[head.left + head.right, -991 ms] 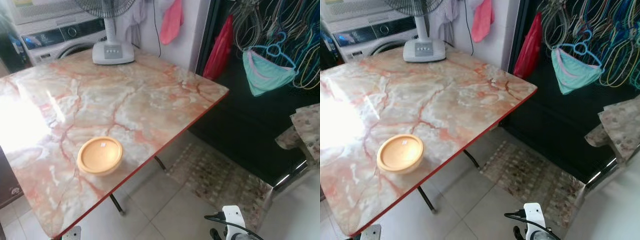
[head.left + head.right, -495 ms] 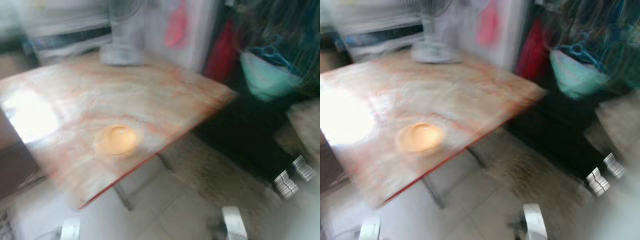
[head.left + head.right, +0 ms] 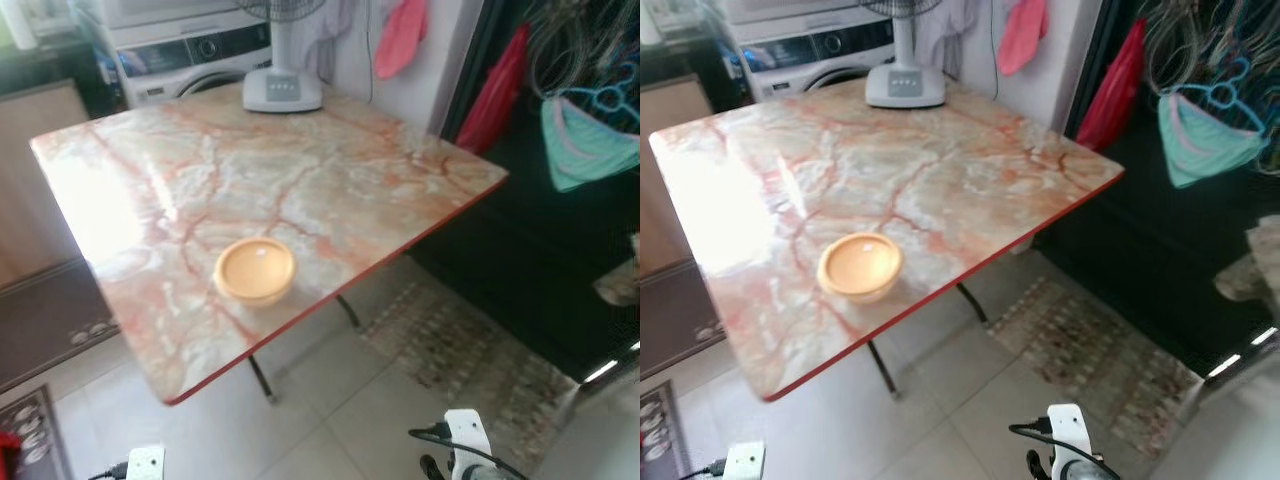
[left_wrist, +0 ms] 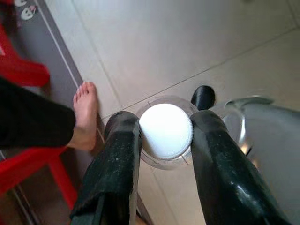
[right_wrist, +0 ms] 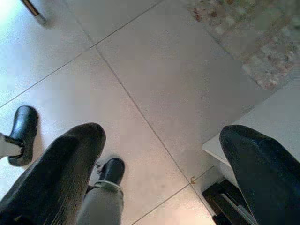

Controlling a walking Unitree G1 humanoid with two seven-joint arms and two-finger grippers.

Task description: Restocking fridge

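Your left gripper [image 4: 161, 136] is clamped on a white-capped clear bottle [image 4: 166, 130]; right gripper [image 5: 159, 159] hangs released. Keep it upright, skirt the marble table [image 3: 330, 170] centre-frame.

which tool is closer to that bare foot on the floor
Left. The left tool, shut on a white-capped clear container, hangs low over the tiles with the person's bare foot just beside it. The right tool hangs open over tiles by the rug.
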